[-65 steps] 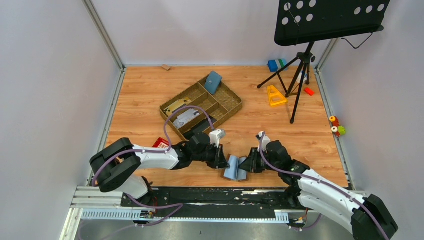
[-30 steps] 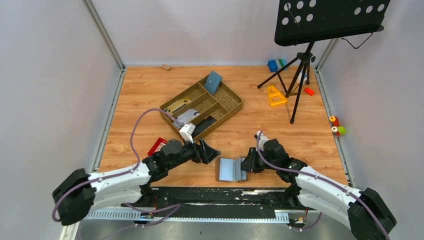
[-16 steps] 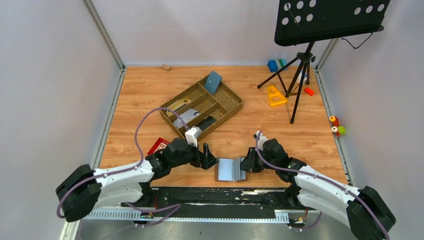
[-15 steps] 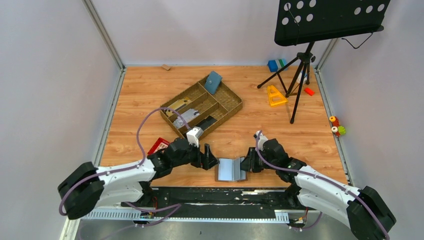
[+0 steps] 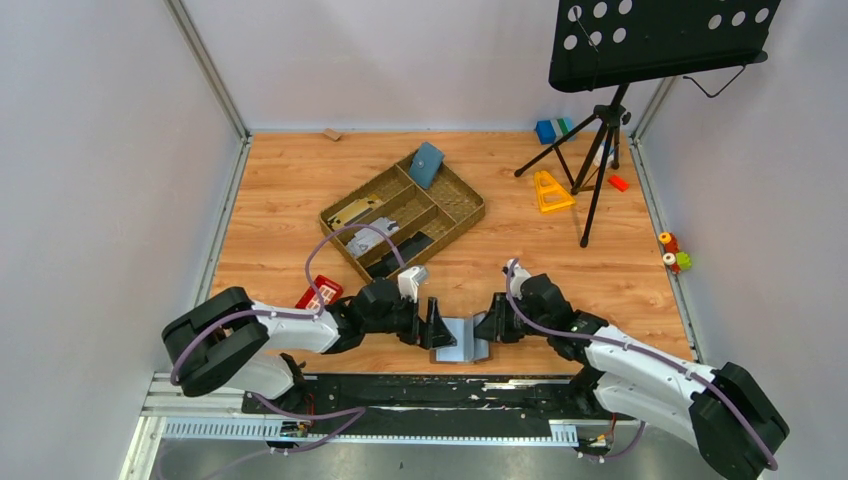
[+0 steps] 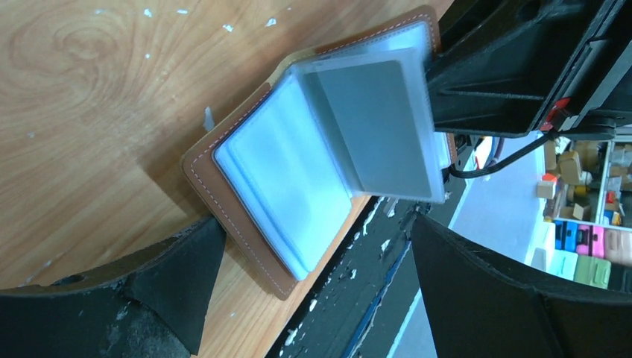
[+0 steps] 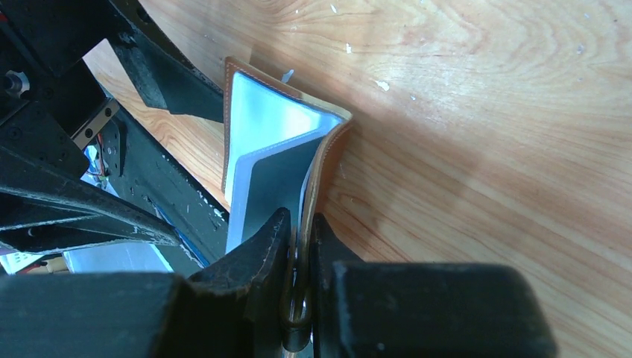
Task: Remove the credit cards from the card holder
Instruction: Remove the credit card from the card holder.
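Open holder at the near edge of the table, between your two grippers. Its left half lies flat with the stitched brown cover down and the clear sleeves up. Its right half stands tilted off the wood.

Your right gripper, on the holder's right, has its fingers clamped on the raised cover's edge (from that wrist, brown leather shows pinched between the two black tips). A grey panel shows through the raised sleeve. You cannot tell whether it is a card.

Your left gripper, on the holder's left, is low to the table with its fingers spread wide, and the flat half lies ahead of the gap. One finger sits just beside the cover's corner. Whether it touches cannot be told.

Left of the holder and a little beyond it, a red packet lies beside your left arm. Straight beyond the holder is a woven tray divided into compartments, with a blue pouch leaning in its farthest one. Beyond the holder to the right are a yellow triangle, then a music stand on its tripod, and farthest a blue block by the back wall.
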You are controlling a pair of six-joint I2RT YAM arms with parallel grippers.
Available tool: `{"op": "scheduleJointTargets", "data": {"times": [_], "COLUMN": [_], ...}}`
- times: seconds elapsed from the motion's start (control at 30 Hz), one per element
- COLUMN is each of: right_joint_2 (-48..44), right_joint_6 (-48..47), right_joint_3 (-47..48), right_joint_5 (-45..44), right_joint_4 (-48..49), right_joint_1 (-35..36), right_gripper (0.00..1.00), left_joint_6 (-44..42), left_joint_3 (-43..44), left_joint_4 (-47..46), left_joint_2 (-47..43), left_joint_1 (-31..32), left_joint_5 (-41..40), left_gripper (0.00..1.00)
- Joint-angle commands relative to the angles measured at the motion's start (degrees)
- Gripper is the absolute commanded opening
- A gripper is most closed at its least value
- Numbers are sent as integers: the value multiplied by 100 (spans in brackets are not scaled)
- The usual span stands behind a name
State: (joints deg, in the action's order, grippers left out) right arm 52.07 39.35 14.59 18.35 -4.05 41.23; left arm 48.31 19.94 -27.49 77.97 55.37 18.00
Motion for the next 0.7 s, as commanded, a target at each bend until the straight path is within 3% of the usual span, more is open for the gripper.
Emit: {"op": "scheduleJointTargets", "data": {"times": [0.0, 0.13, 0.33, 0.57, 0.67], "right_joint_2": [77, 264, 879, 561, 335], "right_joint_6": [179, 519, 747, 717, 698], "right_joint_3": [349, 590, 928, 663, 535], "right_joint_5": [-227, -874, -1209, -1162, -1189], "right_joint_4": [114, -265, -296, -63, -78], "right_joint_1": [147, 397, 804, 807, 807], "right_gripper": [0, 0, 0, 0, 1], "left_joint_6": [338, 485, 428, 298, 102], "left_joint_3": [-9, -95, -14, -5, 141], "left_joint_4": [-1113, -1744, -1736, -1289, -702], "left_joint_2": [347, 473, 552, 418, 368], "left_joint_1": [17, 17, 17, 17, 17], "left_joint_5": [412, 575, 598, 437, 252], "left_gripper": [98, 88, 82, 48, 39]}}
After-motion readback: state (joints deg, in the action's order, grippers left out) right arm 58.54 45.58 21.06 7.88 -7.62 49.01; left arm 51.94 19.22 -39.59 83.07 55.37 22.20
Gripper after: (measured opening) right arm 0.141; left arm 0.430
